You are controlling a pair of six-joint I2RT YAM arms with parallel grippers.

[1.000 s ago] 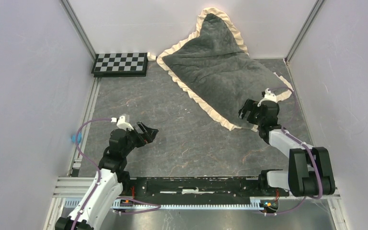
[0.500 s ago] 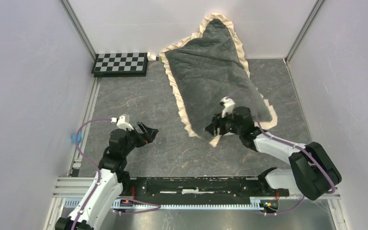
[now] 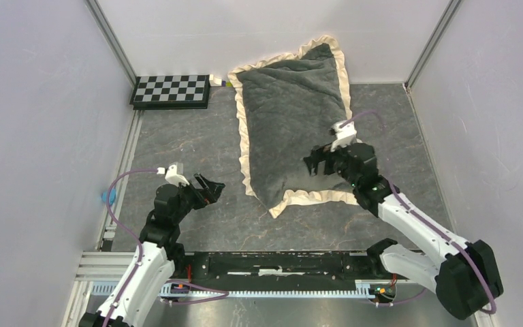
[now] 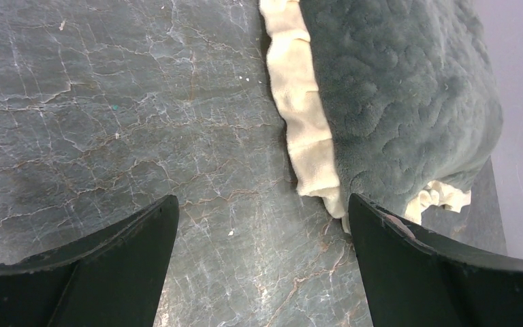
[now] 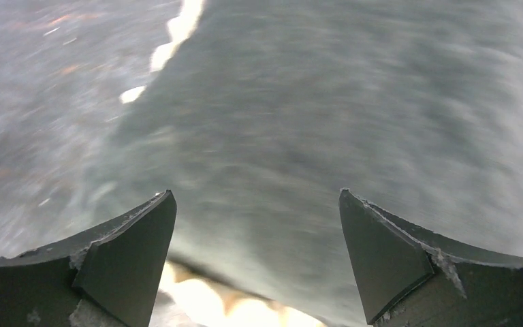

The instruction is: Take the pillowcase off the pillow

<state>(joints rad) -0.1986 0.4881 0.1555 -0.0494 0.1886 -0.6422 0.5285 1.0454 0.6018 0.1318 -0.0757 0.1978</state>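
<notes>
Left hand (image 3: 209, 185) sits low near its base, jaws wide apart, holding nothing, over bare worktop (image 3: 197, 136). Its wrist view shows the frill (image 4: 306, 129) of the pillowcase (image 3: 293, 122) ahead and to the right, apart from the fingers.

Right hand (image 3: 320, 162) is over the grey quilted face, near the case's near-right part. Jaws spread wide in the wrist view, grey fabric under them, nothing pinched between the fingers (image 5: 129, 252). That view is blurred, so I can't tell whether the tips touch the cloth.

Pillowcase lies mid-to-far worktop, right of centre, grey side up, cream frill all round, far edge against the back wall. It looks plump, so I judge the pillow is inside; no pillow surface shows anywhere. Checkerboard (image 3: 171, 90) sits far left, just beside the case's far-left corner.

Step, as I read it: task barely begun, case positioned, no grip yet, opening not located. I can't tell which edge is the open one.

Next move calls for:
- find the open edge
- one hand pinches the frill or case fabric only
- other hand pins or grips the filling
- pull apart; a grip through both layers just drags the lot.
</notes>
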